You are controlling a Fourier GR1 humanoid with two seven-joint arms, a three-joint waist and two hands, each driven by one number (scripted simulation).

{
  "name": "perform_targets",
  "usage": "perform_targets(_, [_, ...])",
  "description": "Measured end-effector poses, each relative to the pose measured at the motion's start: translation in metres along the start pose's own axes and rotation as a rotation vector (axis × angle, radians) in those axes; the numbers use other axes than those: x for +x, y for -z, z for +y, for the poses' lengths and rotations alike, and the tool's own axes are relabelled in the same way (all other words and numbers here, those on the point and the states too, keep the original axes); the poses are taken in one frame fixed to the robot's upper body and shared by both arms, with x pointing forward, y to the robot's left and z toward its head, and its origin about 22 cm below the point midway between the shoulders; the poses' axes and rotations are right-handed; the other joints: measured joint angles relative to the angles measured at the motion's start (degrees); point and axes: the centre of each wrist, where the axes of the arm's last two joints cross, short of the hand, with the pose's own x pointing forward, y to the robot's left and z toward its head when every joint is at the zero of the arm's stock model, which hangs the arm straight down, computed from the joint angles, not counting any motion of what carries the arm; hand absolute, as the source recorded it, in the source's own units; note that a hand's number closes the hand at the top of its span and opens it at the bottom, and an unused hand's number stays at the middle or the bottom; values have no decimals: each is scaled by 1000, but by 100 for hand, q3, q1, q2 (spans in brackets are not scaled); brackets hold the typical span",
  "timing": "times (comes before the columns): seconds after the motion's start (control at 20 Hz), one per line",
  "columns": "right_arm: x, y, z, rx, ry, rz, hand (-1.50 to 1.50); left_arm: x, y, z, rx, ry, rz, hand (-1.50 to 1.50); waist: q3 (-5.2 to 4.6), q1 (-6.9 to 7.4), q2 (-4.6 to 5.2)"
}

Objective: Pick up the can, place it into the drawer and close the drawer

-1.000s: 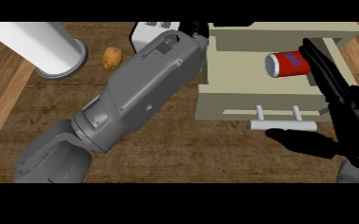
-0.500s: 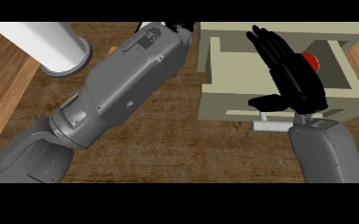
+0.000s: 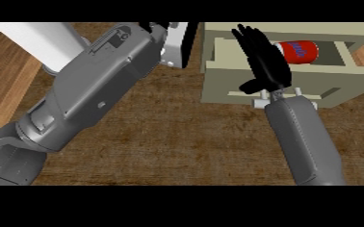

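The red can (image 3: 299, 51) lies on its side inside the open beige drawer (image 3: 217, 72), at its far right end, so the placing step looks done. Earlier the right hand (image 3: 265, 63) sat low at the drawer's right corner, clear of the can; since then it has swung left and further in, and now rests over the drawer's middle with its fingers straight and held close together, holding nothing, thumb sticking out to the left just above the white handle (image 3: 265, 103). That reads to me as already pushing the drawer shut, which is all that remains. The left forearm (image 3: 92, 91) stretches diagonally across the wooden counter (image 3: 185, 139); its hand (image 3: 151, 27) barely peeks out at the far edge, and I cannot tell its finger position. A white cylinder (image 3: 44, 41) stands far left.
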Motion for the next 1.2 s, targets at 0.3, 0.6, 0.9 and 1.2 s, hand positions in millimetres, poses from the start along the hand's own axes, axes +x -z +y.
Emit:
perform_targets(0.3, [-10, 18, 15, -32, -94, 10, -150, 1, -1, 24, 10, 4, 9, -150, -61, 23, -61])
perform_targets(0.6, [-22, 34, 20, -81, -136, 26, -150, 14, -4, 31, 1, 3, 2, -150, -81, 82, -54])
perform_targets(0.9, [-31, 45, 21, -132, -159, 57, -150, 18, -8, 42, 2, -4, 0, -150, -63, 150, -9])
perform_targets(1.2, [-34, 59, 16, -171, -168, 88, -150, 21, -13, 51, 0, 6, -1, -150, -6, 198, 81])
